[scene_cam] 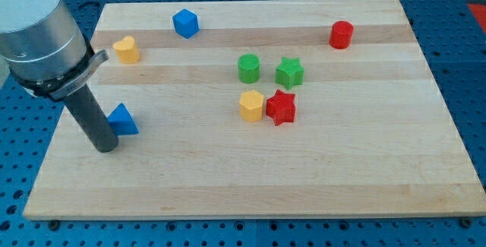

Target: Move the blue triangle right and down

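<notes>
The blue triangle (123, 119) lies near the board's left edge, about halfway down. My tip (105, 147) rests on the board just to the left of and below the triangle, with the dark rod touching or nearly touching the triangle's left side. The rod rises to the grey arm body at the view's top left.
A blue hexagonal block (185, 23) and a yellow heart-like block (127, 49) sit at the upper left. A green cylinder (248, 68), green star (289, 72), yellow hexagon (251, 105) and red star (281, 107) cluster mid-board. A red cylinder (342, 34) sits upper right. The wooden board (364, 163) lies on a blue perforated table.
</notes>
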Controlling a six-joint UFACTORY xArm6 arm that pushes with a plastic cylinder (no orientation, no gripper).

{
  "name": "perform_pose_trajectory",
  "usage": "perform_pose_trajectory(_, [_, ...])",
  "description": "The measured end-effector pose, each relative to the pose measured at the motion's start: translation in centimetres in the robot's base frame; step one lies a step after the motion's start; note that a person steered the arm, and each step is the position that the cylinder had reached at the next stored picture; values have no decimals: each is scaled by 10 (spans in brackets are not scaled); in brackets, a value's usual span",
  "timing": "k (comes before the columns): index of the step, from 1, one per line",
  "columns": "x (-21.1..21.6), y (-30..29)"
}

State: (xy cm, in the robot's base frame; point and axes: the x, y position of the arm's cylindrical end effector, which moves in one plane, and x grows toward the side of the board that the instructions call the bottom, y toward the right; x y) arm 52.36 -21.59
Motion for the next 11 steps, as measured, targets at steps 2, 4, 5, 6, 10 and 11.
perform_pose_trajectory(2, [0,-54])
perform_pose_trajectory(4, [-56,-52])
perform_pose_trajectory(5, [-56,-48])
perform_pose_trajectory(6, [-56,-24])
perform_pose_trajectory(10, [-45,103])
perform_pose_trajectory(11, [-45,122])
